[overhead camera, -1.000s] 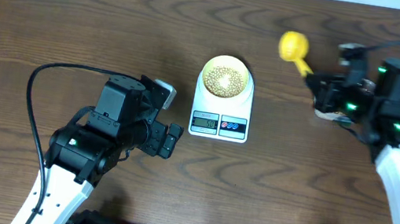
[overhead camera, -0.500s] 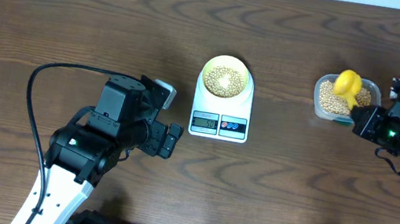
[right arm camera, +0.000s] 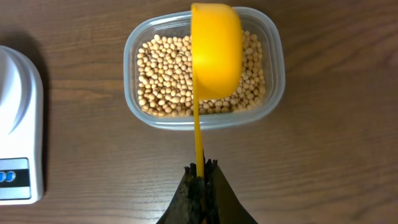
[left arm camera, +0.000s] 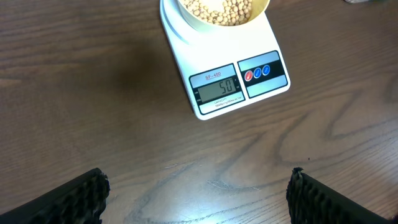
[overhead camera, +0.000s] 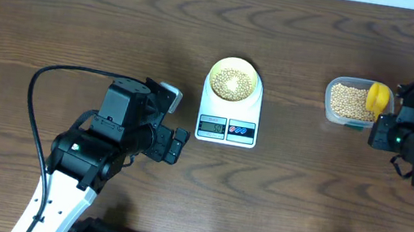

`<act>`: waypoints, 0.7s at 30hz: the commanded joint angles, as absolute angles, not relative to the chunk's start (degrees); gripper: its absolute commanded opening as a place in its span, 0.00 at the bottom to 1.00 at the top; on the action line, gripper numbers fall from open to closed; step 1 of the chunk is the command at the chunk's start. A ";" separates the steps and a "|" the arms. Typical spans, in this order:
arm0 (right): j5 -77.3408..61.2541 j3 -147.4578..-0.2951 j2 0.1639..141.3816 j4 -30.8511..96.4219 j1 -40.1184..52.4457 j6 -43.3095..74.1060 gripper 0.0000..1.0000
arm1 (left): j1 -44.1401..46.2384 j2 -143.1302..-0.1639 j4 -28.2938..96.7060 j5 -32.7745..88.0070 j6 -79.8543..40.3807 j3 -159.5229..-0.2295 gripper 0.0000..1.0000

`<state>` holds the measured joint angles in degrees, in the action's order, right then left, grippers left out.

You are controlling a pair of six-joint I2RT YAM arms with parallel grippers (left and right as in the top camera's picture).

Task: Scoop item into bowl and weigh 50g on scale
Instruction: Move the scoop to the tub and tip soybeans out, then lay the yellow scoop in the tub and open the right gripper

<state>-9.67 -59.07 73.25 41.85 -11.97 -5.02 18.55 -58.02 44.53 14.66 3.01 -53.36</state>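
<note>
A pale-yellow bowl (overhead camera: 234, 81) full of tan beans (overhead camera: 233, 82) sits on the white scale (overhead camera: 227, 127), whose display (left arm camera: 216, 90) reads 50. My right gripper (right arm camera: 202, 168) is shut on the thin handle of a yellow scoop (right arm camera: 216, 50), whose cup hangs tipped over a clear container (overhead camera: 348, 102) holding more beans (right arm camera: 168, 74). In the overhead view the scoop (overhead camera: 377, 97) sits at the container's right end. My left gripper (overhead camera: 174, 145) stands open over bare wood left of the scale, its fingertips (left arm camera: 87, 196) far apart with nothing between them.
A black cable (overhead camera: 52, 80) loops from the left arm across the table's left side. The table's far edge runs along the top of the overhead view.
The right arm has swung the scoop from left of the container to over its right end and drawn back toward the right edge. The left arm has not moved.
</note>
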 commanded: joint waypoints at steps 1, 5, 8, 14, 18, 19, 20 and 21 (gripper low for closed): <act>-8.32 -59.40 75.70 40.75 -10.52 -6.74 0.01 | 18.68 -57.98 44.45 14.06 3.11 -53.45 0.94; -9.61 -59.40 79.57 40.05 -9.43 -3.66 0.01 | 18.68 -57.98 44.45 14.06 3.11 -53.45 0.94; -9.61 -59.40 81.69 40.07 -9.28 -1.21 0.01 | 18.68 -57.98 44.45 14.06 3.11 -53.45 0.94; -9.32 -59.40 81.69 40.56 -9.32 -0.86 0.77 | 18.68 -57.98 44.45 14.06 3.11 -53.45 0.94; -5.19 -59.40 81.08 41.76 -9.32 0.93 0.99 | 18.68 -57.98 44.45 14.06 3.11 -53.45 0.94; -2.96 -59.40 80.71 42.15 -9.32 1.91 0.99 | 18.68 -57.98 44.45 14.06 3.11 -53.45 0.93; -1.04 -59.40 80.34 42.44 -9.32 2.72 0.99 | 18.68 -57.98 44.45 14.06 3.11 -53.45 0.94; 1.08 -59.40 79.77 42.78 -9.32 3.60 0.99 | 18.68 -57.98 44.45 14.06 3.11 -53.45 0.93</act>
